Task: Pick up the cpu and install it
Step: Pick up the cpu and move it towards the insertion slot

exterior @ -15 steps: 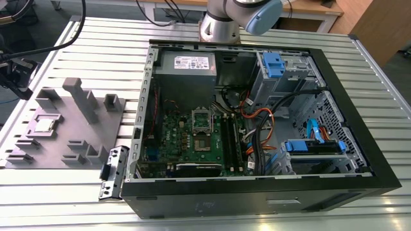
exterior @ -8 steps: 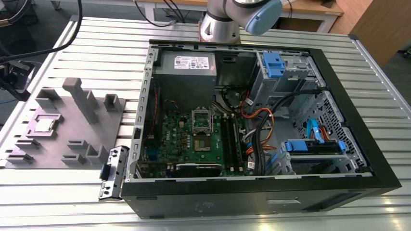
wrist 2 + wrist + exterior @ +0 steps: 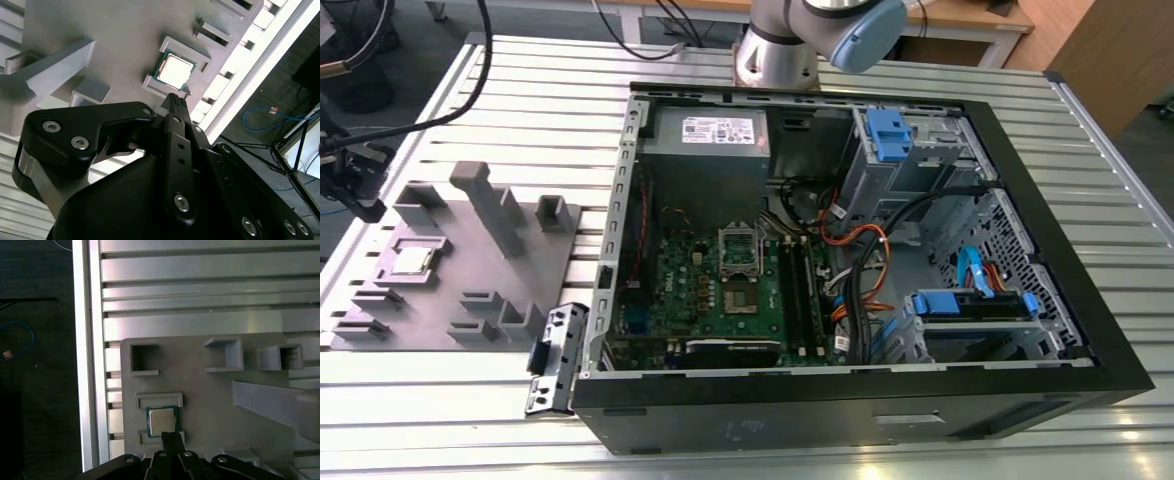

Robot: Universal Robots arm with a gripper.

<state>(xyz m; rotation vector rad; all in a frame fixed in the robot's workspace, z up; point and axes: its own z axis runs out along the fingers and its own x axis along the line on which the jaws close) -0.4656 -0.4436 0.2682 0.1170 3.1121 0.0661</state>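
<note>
- Noted cpu (image 3: 161,421) lying in a pocket of grey fixture (image 3: 210,405).
- Found gripper (image 3: 172,436) close by cpu, jaws together, holding nothing.
- Open computer case (image 3: 854,400) well apart.

Exterior view: high, oblique, wide, over open computer case (image 3: 854,400) and grey fixture (image 3: 460,268). Both wrist views: close above the grey fixture, looking down, sharing the cpu (image 3: 174,70) (image 3: 161,421).

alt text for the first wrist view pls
A small flat square cpu with a silvery metal top sits between two raised ledges on a grey moulded holder plate, just beyond the black gripper. The plate lies on a ribbed aluminium table.
</note>
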